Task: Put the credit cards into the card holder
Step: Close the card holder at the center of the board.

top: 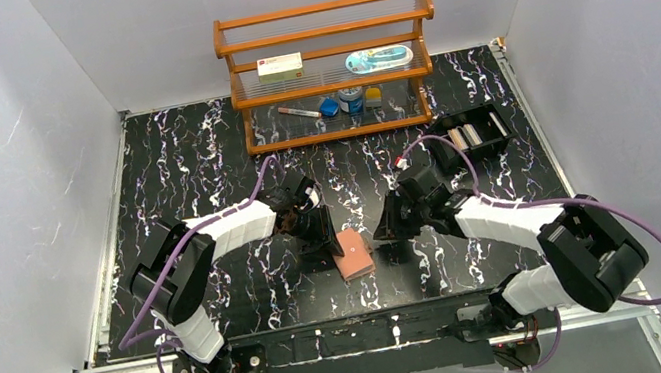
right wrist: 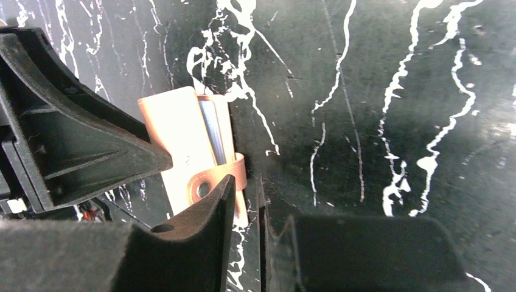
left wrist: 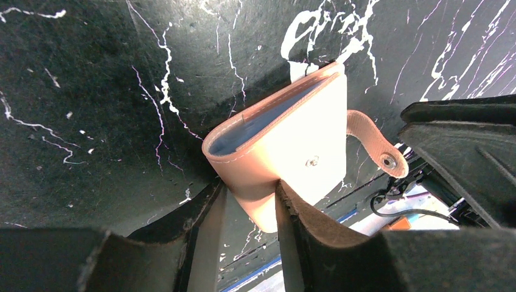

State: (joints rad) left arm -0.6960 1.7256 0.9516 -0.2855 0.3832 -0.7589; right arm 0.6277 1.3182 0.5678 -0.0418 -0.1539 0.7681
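Our left gripper [left wrist: 249, 190] is closed narrowly on the folded edge of the card holder [left wrist: 286, 140]; the holder's mouth gapes, with bluish sleeves showing; our right gripper [right wrist: 245, 182] is pinched to a thin slit, one finger near the loose snap tab [right wrist: 214, 180]; the holder sits between both arms on the black marbled table [top: 202, 167], towards its near edge.

A wooden shelf [top: 324, 33] at the table's [top: 190, 159] far edge holds a white box [top: 280, 67], marker [top: 298, 111], jar [top: 351, 99]; black tray [top: 476, 110] near its right end.
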